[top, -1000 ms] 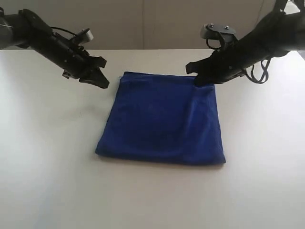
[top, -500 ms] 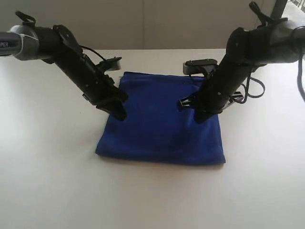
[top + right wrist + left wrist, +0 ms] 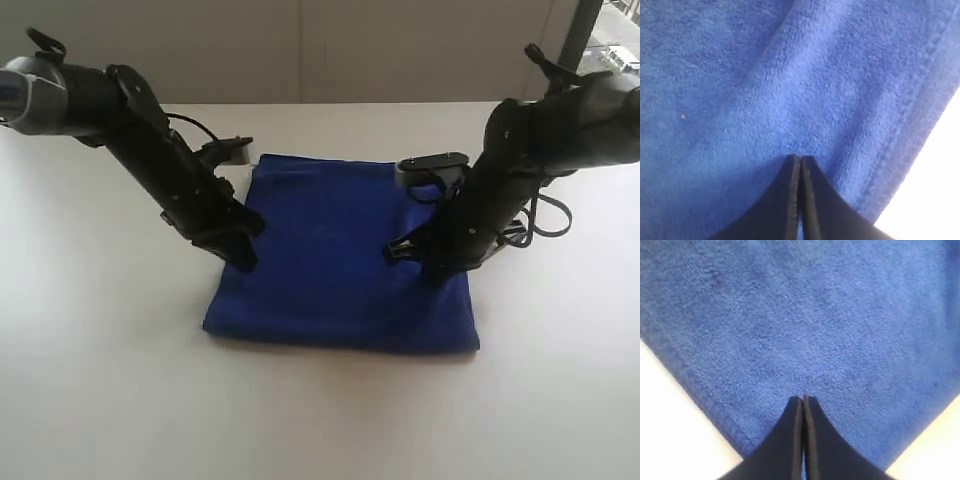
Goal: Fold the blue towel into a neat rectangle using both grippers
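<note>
Nearest, bare white counter (image 3: pixel 320 420), matte and softly lit. Next on it, the blue towel (image 3: pixel 335 270), lying flat near the middle as a squarish folded pad, with the near edge thick and a little rounded and the two near corners slightly spread. No white label visible from any view.

About halfway along the towel's left edge, the left hand (image 3: pixel 243 262), pointed steeply down with its tip at the cloth just inside the hem. Clenched tight in the left wrist view, black fingers (image 3: pixel 790 440) pressed together with only a hairline between them and no cloth pinched there. Stitched hem and a strip of white counter just beside the tip.

Opposite, close to the towel's right edge and about as far back, the right hand (image 3: pixel 435 278), also pointed down at the cloth. Clenched as well in the right wrist view, fingers (image 3: pixel 785 200) side by side, grasping nothing. A soft ridge in the pile ahead of the tip, with the hem near it. Cannot tell whether either tip presses on the towel or hovers just above it.

Farther back, both black arms slanting up and outward from the towel. A grey metal tube (image 3: pixel 35 95) on the left arm and looped black cables (image 3: pixel 545 215) beside the right arm. Then the towel's far edge, straight and flat. Beyond it more counter, and last a plain pale wall (image 3: pixel 300 50).
</note>
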